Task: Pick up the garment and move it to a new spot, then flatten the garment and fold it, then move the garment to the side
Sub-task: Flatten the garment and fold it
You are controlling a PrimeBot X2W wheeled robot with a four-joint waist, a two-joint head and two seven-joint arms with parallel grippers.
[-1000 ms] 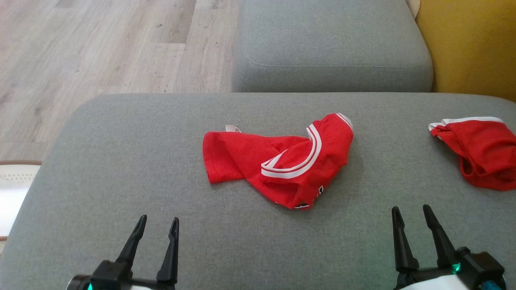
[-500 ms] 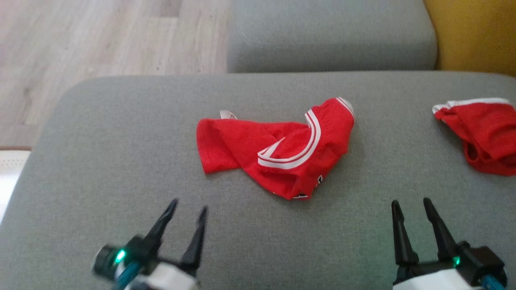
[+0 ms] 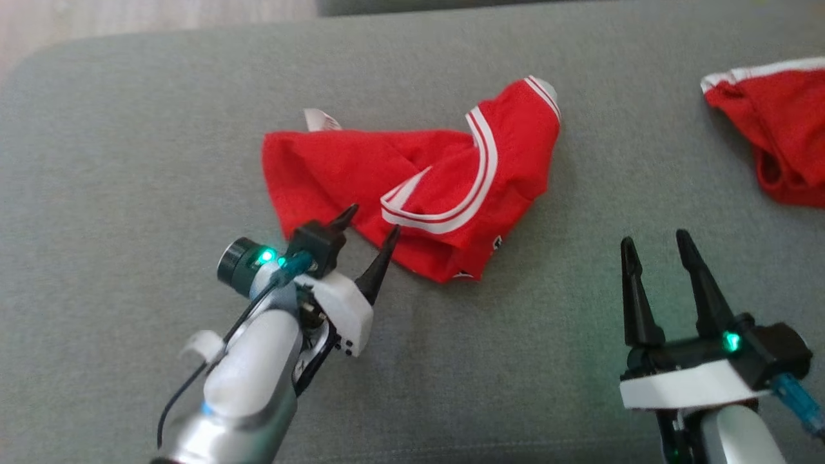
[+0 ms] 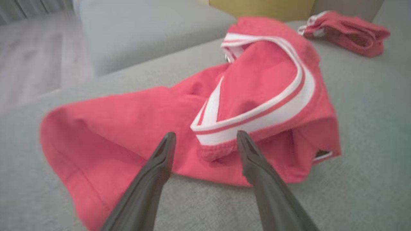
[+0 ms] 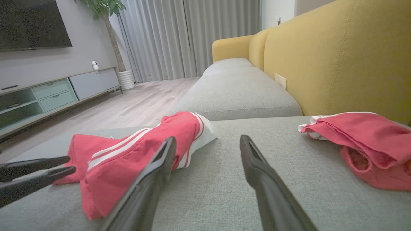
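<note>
**Left pincer spread at the edge of the red garment**

A crumpled red fabric garment with white-and-red striped trim [image 3: 412,187] lies near the middle of a grey upholstered sofa cushion [image 3: 129,161]. The left pincer [image 3: 374,219] is released, with its two dark fingers parted at the garment's near edge. In the left wrist view, a fold of the striped band sits between the tips. Whether they touch the cloth cannot be told.

The right pincer [image 3: 654,238] is also released and holds nothing. It hovers over bare cushion, apart from the garment.

A second red garment with a white hem [image 3: 780,148] lies bunched at the cushion's right side, close to the yellow sofa back [image 5: 337,57].
</note>
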